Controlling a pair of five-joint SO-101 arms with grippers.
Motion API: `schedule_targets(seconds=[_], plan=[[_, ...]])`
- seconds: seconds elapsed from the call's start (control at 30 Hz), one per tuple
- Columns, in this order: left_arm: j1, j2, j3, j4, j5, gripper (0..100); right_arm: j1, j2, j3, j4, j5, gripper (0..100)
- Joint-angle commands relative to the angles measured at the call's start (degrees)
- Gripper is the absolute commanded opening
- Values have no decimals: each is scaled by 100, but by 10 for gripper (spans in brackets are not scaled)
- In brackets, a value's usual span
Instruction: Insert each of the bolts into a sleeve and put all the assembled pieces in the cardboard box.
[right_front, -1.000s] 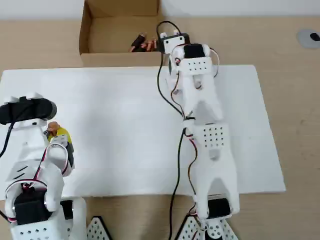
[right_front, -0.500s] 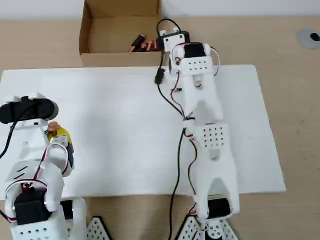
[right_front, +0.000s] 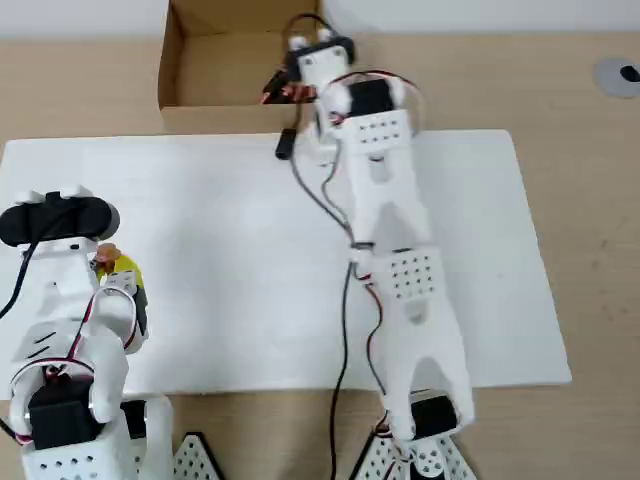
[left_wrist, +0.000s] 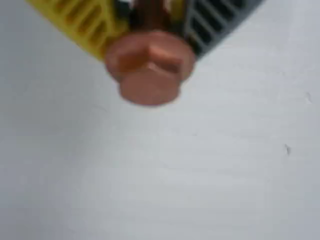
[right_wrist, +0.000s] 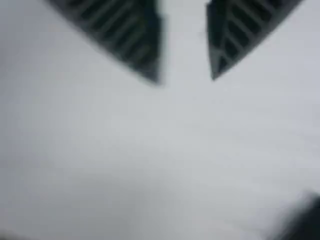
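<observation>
The left tool (left_wrist: 150, 12) grips a copper bolt (left_wrist: 150, 67), head outward, over the white mat (right_front: 230, 250). The right tool (right_wrist: 183, 75), narrowly parted and empty, sits by the cardboard box (right_front: 168, 70), which seems to hold assembled pieces (right_front: 280, 86). A slack grip could tilt or drop the bolt.

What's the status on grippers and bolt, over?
Left gripper shut on bolt, above the mat. Right gripper open, empty, near the box. Pieces in box. Cable hangs over mat.
</observation>
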Motion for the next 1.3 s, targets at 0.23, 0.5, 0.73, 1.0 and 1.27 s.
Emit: schedule_targets(seconds=[0.23, 0.5, 0.73, 1.0, 1.27], plan=[[-97, -75, -167, -123, 105, 10, -593, -57, -259, -1521, -1178, 177], [-501, -75, -79, -123, 264, 10, -778, -48, 655, -2470, -2180, 178], [-721, -84, 396, -141, 264, 11, -892, -40, 954, -2655, -2532, 189], [-721, -84, 457, -229, 273, 11, -857, -40, 1218, -2602, -2611, 217], [-721, -84, 413, -229, 273, 12, -822, -40, 1780, -2602, -2629, 217]])
